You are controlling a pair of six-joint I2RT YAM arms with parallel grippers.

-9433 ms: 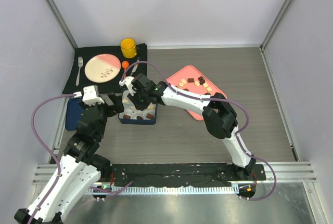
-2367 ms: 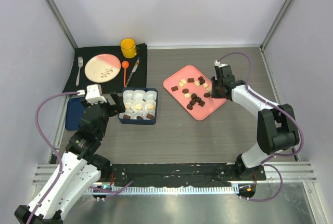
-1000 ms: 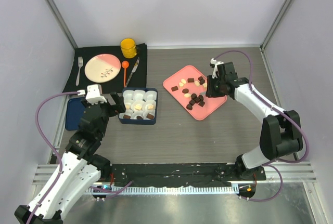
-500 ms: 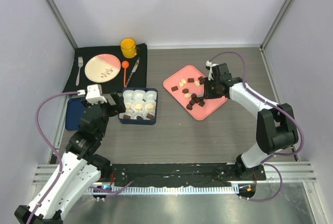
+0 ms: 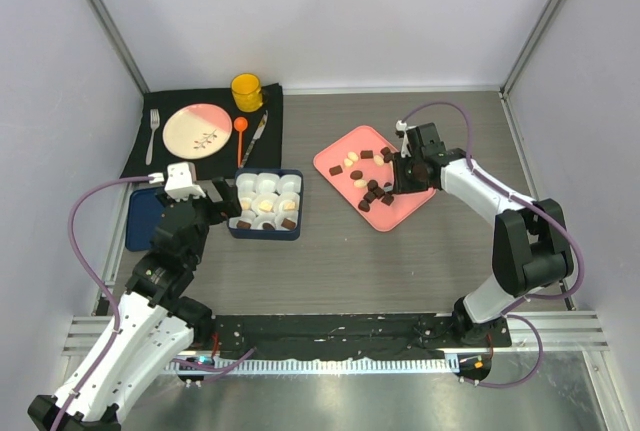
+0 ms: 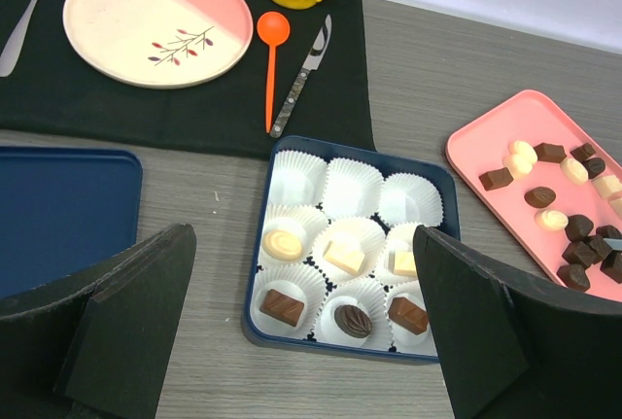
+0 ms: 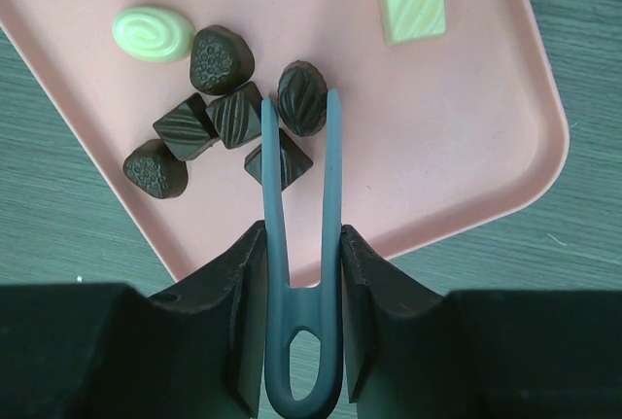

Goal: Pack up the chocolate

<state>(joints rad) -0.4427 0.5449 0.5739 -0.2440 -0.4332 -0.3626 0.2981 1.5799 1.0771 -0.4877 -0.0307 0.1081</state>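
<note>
Right hand point(image 7: 301, 254) clamped on tongs point(image 7: 331, 186); slides left over pink tray point(image 7: 457, 147), brackets dark choc point(image 7: 301, 98) w/ tips. Looks set to pinch, then carry to box point(image 6: 251, 312).

The right gripper point(image 5: 403, 177) is no longer at the blue box point(image 5: 266, 233). It is now over the pink tray point(image 5: 340, 143), with its tongs point(image 7: 331, 176) down among the dark chocolate pieces point(image 7: 279, 162).

Type: small chocolate pieces point(image 7: 216, 59), dark brown or cream-white; square, oval and round.
Loose: scattered flat on the pink tray point(image 7: 466, 147), right of centre.
Packed: six in the blue box point(image 5: 265, 235) at left, one per paper cup point(image 6: 342, 231); near row dark, middle row cream-white.
At tongs point(image 7: 273, 225): one dark oval piece between the tips.
</note>
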